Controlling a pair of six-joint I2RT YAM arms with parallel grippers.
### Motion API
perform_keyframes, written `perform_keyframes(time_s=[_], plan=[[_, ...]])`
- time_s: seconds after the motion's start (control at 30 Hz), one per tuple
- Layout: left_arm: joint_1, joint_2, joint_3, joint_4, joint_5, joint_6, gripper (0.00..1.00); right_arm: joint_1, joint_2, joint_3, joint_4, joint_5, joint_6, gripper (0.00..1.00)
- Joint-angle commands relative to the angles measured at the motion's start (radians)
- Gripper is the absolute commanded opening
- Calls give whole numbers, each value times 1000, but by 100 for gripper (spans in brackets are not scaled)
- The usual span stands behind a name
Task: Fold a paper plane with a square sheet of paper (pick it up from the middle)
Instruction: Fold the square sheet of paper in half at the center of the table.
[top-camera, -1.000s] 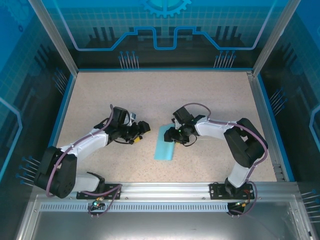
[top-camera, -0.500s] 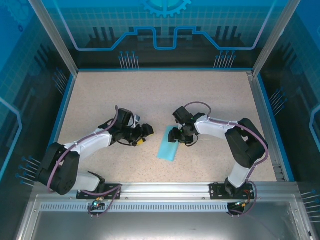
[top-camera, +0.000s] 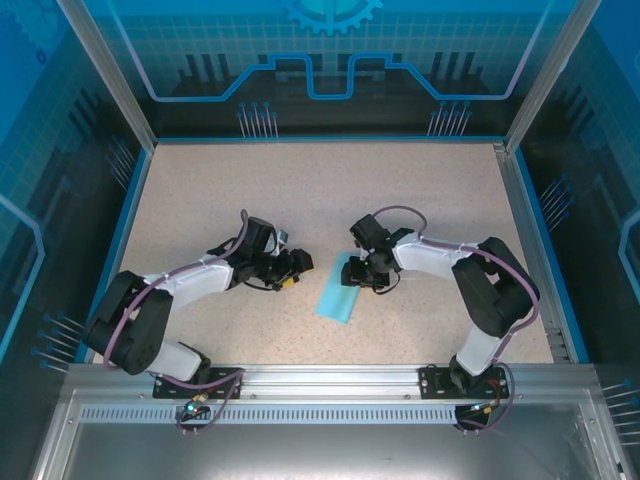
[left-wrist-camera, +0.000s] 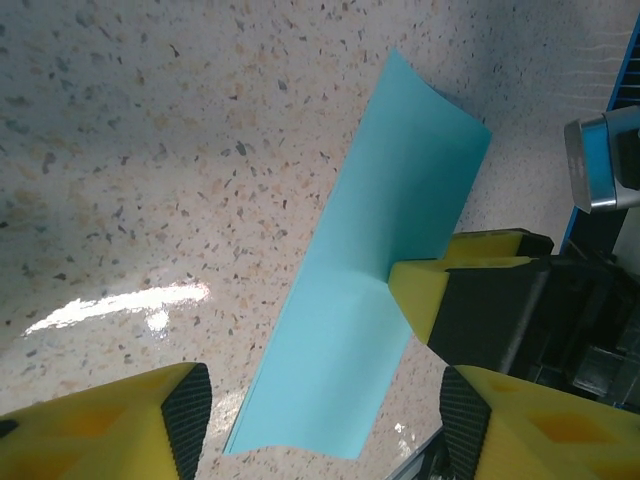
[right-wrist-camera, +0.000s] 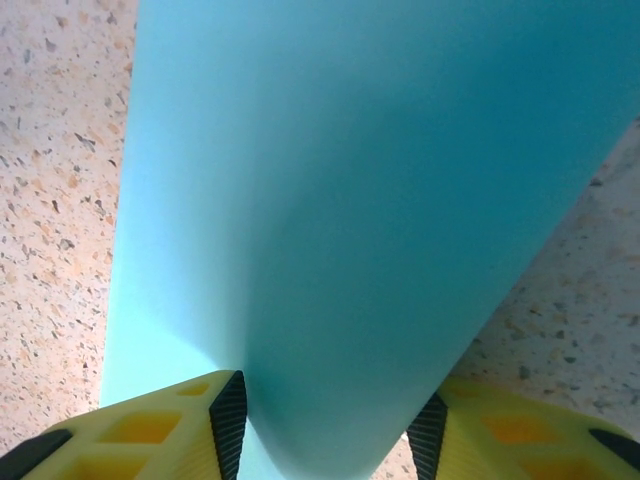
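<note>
Centrally, paper (top-camera: 337, 297) on speckled table (top-camera: 300, 190); blue walls (top-camera: 330, 50).

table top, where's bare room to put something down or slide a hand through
Widest free patch: the far half of the table, from the back wall down to the left gripper and right gripper. A smaller one lies between the folded blue paper and the front rail. Crowded at the centre, where both grippers are near the paper's far end.
</note>
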Motion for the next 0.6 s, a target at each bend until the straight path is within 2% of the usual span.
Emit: perform_keyframes(time_s=[0.0, 0.27, 0.57], plan=[[-9, 10, 20, 47, -30, 10, 64, -25, 6, -51, 16, -42, 12, 48], [-10, 10, 17, 59, -44, 19, 61, -40, 16, -60, 23, -68, -11, 47], [-10, -2, 3, 48, -133, 38, 61, -34, 67, -48, -22, -31, -52, 48]])
